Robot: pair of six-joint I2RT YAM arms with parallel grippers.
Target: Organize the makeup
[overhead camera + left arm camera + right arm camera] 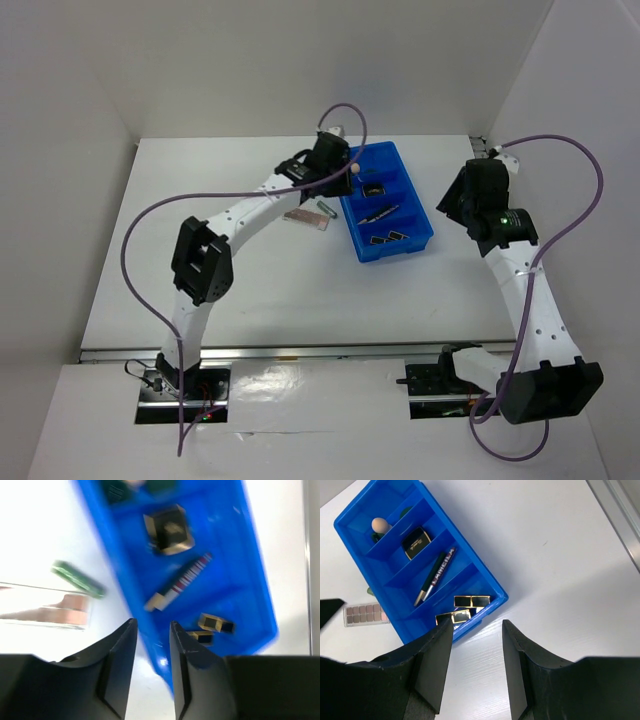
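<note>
The blue compartment tray (400, 165) holds a peach sponge (379, 525), a dark square compact (416, 542), a slim pencil (434, 576) and black-and-gold lipstick tubes (471, 601). Dark green compacts (116, 490) lie blurred in its far compartment. The brownish palette (307, 218) and a slim green item (77, 579) lie on the table left of the tray. My left gripper (152, 625) is open and empty above the tray's left wall (127, 587). My right gripper (477, 625) is open and empty over bare table, off the tray's near right corner.
White walls stand around the table (250, 290). The left arm (205, 260) reaches across the left half of the table to the tray. The right arm (530, 300) stands along the right side. The table's right edge (615, 510) is close to the right gripper.
</note>
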